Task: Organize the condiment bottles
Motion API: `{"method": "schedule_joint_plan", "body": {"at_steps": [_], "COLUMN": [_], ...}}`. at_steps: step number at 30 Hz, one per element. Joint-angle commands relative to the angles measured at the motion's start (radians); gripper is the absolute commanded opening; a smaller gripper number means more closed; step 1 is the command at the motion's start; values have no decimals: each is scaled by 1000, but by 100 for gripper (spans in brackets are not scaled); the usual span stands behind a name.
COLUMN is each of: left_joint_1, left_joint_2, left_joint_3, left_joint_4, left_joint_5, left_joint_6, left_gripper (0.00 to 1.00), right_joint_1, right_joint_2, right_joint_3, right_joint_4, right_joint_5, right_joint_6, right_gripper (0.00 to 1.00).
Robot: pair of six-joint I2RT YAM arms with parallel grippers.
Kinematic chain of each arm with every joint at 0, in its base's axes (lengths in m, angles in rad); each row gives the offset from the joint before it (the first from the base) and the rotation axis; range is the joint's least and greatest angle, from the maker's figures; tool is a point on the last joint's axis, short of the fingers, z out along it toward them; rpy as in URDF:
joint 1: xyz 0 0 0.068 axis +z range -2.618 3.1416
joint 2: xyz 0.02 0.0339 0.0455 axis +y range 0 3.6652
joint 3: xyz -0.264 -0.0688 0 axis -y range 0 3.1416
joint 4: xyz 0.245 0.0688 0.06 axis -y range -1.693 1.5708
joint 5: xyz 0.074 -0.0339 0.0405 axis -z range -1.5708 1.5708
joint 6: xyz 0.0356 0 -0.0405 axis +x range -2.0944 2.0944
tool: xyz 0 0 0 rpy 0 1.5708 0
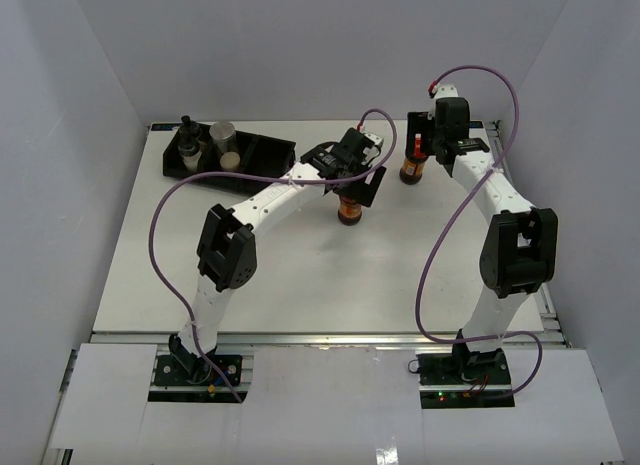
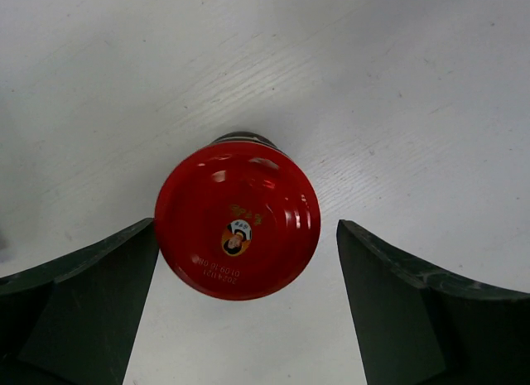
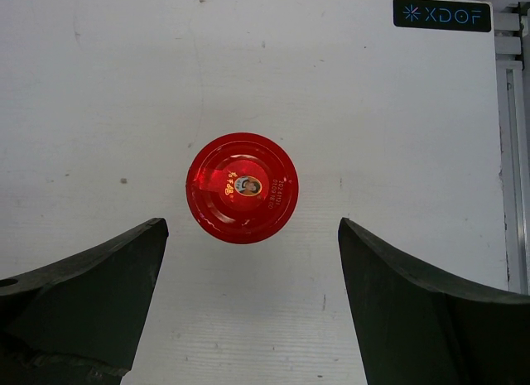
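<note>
The red lid (image 2: 238, 229) and the second red lid (image 3: 242, 188) each carry a small portrait emblem; the tray (image 1: 262, 155) is black, the table (image 1: 300, 275) white.

Illumination is bright, diffuse and even, from overhead. The white table (image 1: 330, 275) shows only faint, soft-edged shadows beneath the arms (image 1: 265, 200). Small specular highlights sit on the red lid (image 2: 238, 228) in the left wrist view. Both wrist views are sharp at lid level. The dark fingers (image 2: 74, 310) at the lower corners are underexposed, with little surface detail.
</note>
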Motion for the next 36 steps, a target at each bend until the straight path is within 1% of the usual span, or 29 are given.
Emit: {"method": "schedule_joint_plan", "body": {"at_steps": [1, 9, 11, 12, 15, 20, 21, 22, 23, 25, 32, 36], "left_joint_1": [1, 1, 1, 1, -1, -1, -1, -1, -1, 0, -1, 1], "left_joint_2": [25, 58, 58, 58, 56, 41, 38, 37, 38, 34, -27, -50], "left_joint_3": [73, 84, 80, 77, 67, 51, 50, 54, 61, 69, 59, 73], "left_joint_4": [-62, -56, -47, -40, -32, -2, 3, 4, 1, -3, 10, -9], "left_joint_5": [-3, -25, -21, -19, -13, -10, -12, -20, -35, -53, -118, -171], "left_joint_6": [3, 4, 7, 8, 10, 11, 11, 10, 7, 6, 1, 4], "left_gripper": [98, 97, 96, 93, 78, 30, 18, 10, 4, 0, 0, 0], "right_joint_1": [-12, -18, -18, -18, -20, -20, -20, -20, -20, -20, -20, -20], "right_joint_2": [-45, -54, -52, -52, -49, -23, -13, -3, 7, 30, 100, 125], "right_joint_3": [-12, -25, -25, -25, -28, -18, -12, -3, 9, 38, 74, 68], "right_joint_4": [42, 53, 53, 52, 56, 56, 54, 50, 44, 25, 13, 27], "right_joint_5": [-3, -14, -14, -14, -19, -50, -55, -57, -57, -55, -20, -10], "right_joint_6": [-14, -14, -14, -15, -14, -14, -14, -14, -14, -12, 5, 3], "right_gripper": [90, 90, 90, 90, 90, 90, 90, 90, 90, 90, 90, 90]}}
